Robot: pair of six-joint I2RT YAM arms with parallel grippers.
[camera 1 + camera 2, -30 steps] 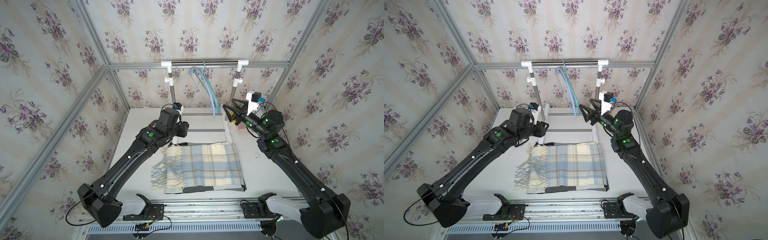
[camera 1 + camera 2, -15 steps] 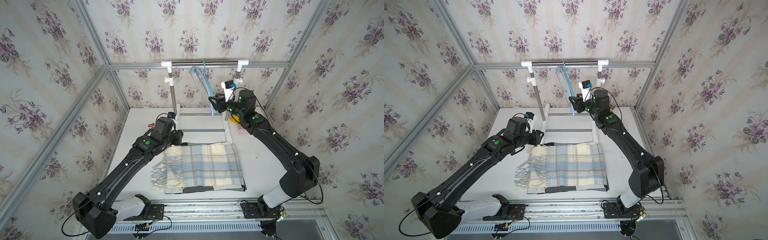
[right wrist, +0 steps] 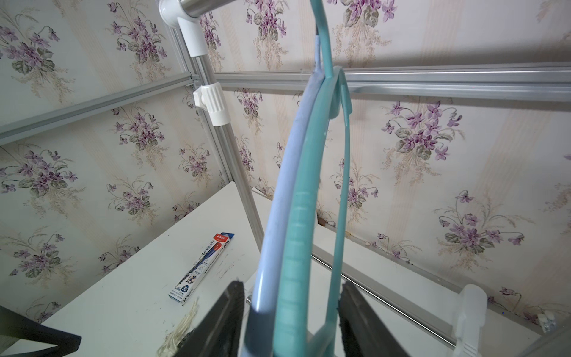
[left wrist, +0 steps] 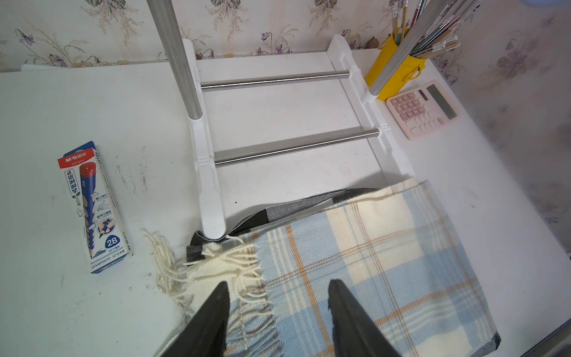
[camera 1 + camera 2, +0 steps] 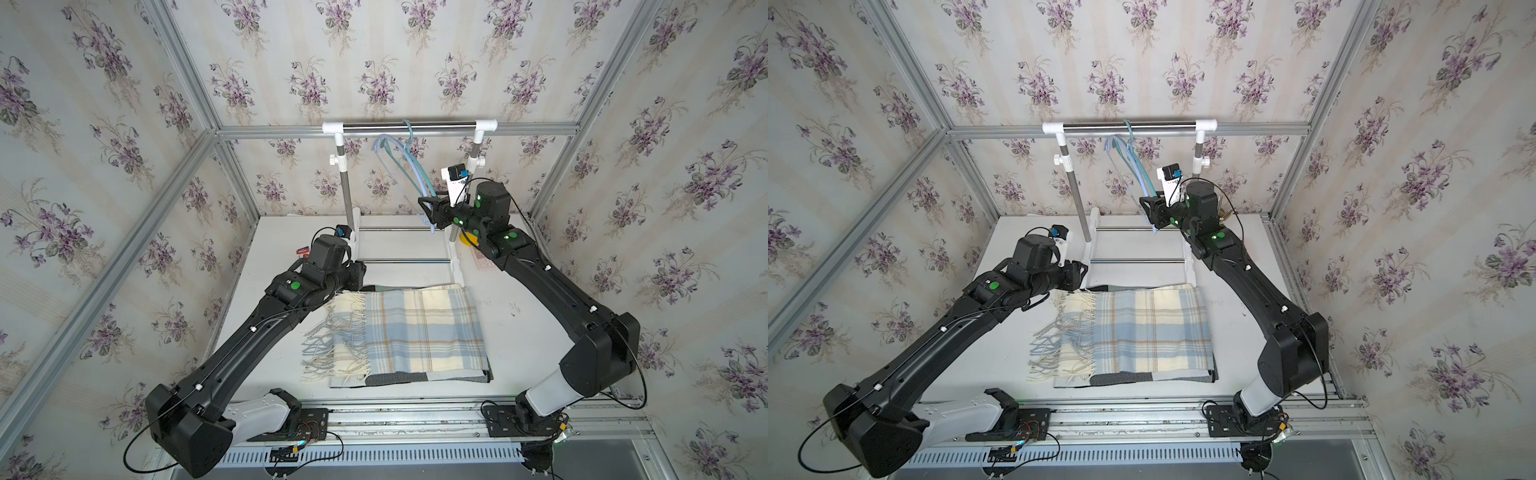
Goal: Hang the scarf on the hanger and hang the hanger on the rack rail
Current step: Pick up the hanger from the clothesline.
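The folded cream-and-blue plaid wool scarf [image 5: 415, 332] lies flat in the middle of the white table [image 5: 523, 332], on a dark grey checked cloth [image 4: 268, 213]. In both top views its long axis runs from 9 o'clock, where the fringe is, to 3 o'clock.

The left gripper [image 4: 278, 286] hangs well above the scarf's fringe corner at 10 o'clock. Its fingers [image 4: 213, 315] stand half apart with nothing between them, and the cloth is directly under them. This arm is the nearer one, and I judge that it must go down to pinch that corner.

The right gripper [image 3: 292, 284] is at 12 o'clock, high above the table. Its jaws are half open around the low ends of the teal plastic hanger [image 3: 296, 231] and the pale blue plastic hanger [image 3: 279, 201]. Both hangers hang from the steel rail [image 5: 409, 126].

The yellow cup [image 4: 404, 77] at 1 o'clock holds paintbrushes. The red-and-blue pencil carton [image 4: 92, 210] at 10 o'clock is closed.
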